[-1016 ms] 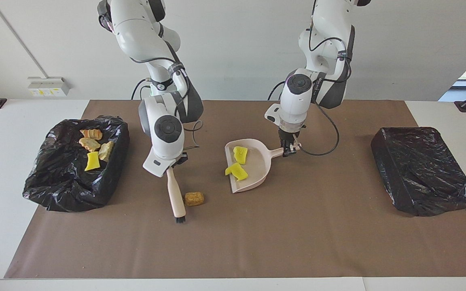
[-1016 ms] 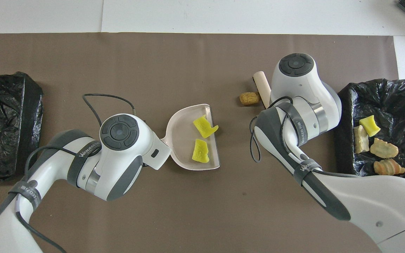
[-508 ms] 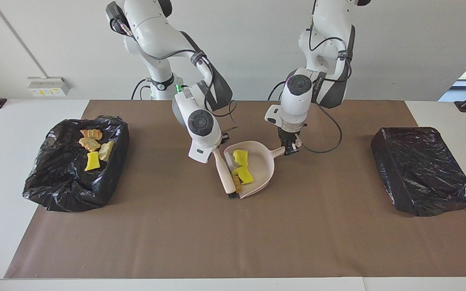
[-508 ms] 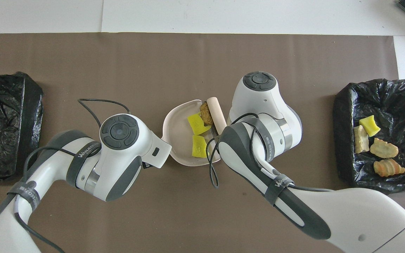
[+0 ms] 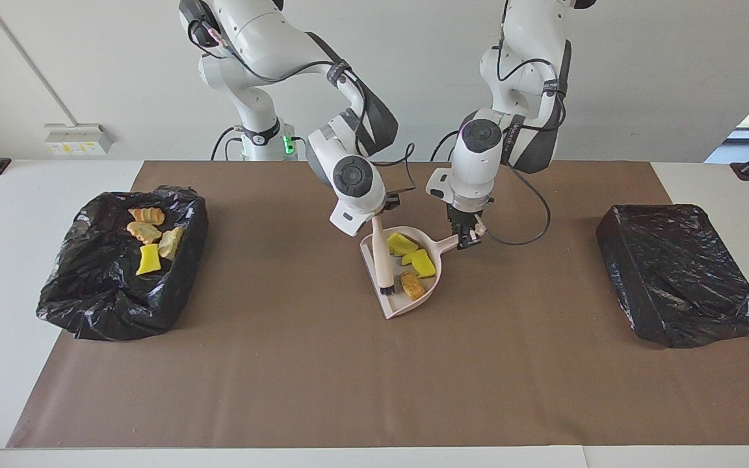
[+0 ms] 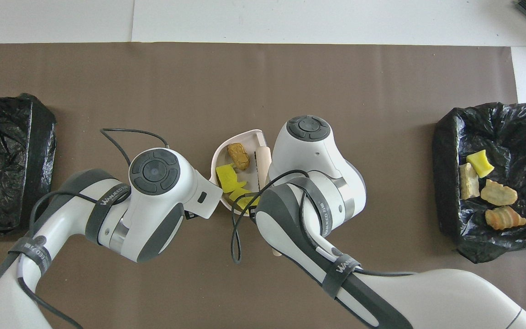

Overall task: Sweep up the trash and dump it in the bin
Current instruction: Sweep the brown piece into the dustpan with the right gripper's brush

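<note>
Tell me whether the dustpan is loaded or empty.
Loaded: the dustpan holds two yellow foam chunks and the golden-brown lump.

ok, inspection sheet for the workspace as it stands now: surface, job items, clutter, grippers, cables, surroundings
Surface: brown mat over a white table.
Job's things: dustpan mid-mat holds two yellow chunks and a golden-brown lump; brush bristles in the pan. Open bin at the right arm's end holds four pieces. Second bin at the left arm's end, bag across its top.
Clutter: nothing seen.
Grippers: left gripper shut on dustpan handle; right gripper shut on brush.
Cables: black loops hang by both wrists.
Surroundings: white wall, socket box.
</note>
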